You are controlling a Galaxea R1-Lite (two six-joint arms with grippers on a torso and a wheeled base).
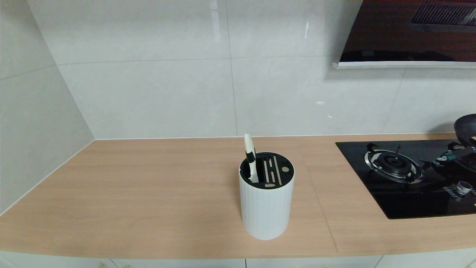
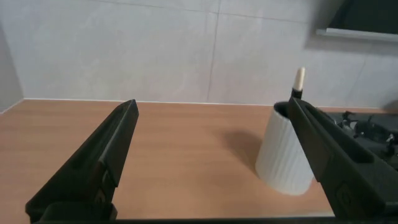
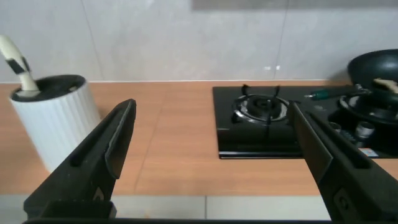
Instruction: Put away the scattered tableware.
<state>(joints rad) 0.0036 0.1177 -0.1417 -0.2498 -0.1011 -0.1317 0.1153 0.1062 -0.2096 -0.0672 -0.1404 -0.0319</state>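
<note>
One white ribbed holder [image 1: 266,203] stood upright on the wooden countertop [image 1: 148,193], near the middle and well apart from the black gas hob [image 1: 405,203] set into the counter on the robot's right. Its black top had several narrow slots, and a single utensil [image 1: 249,156], cream-handled with one black band, stuck up out of the open compartment on the holder's left side, leaning slightly. No other tableware lay on the counter. On the hob one burner [image 1: 393,163] was fully in view, and a second was mostly hidden at the frame's edge under one dark pan [image 1: 466,128]. One small round knob [image 1: 463,187] sat near the hob's front. One range hood [image 1: 409,33] hung on the tiled wall above. The left gripper [image 2: 211,106] was held above the counter with the holder ahead of it, its two fingers [image 2: 106,155] spread wide with nothing between them. The right gripper [image 3: 212,107] was likewise spread wide and empty-handed, with the holder to one side and the hob to the other.
</note>
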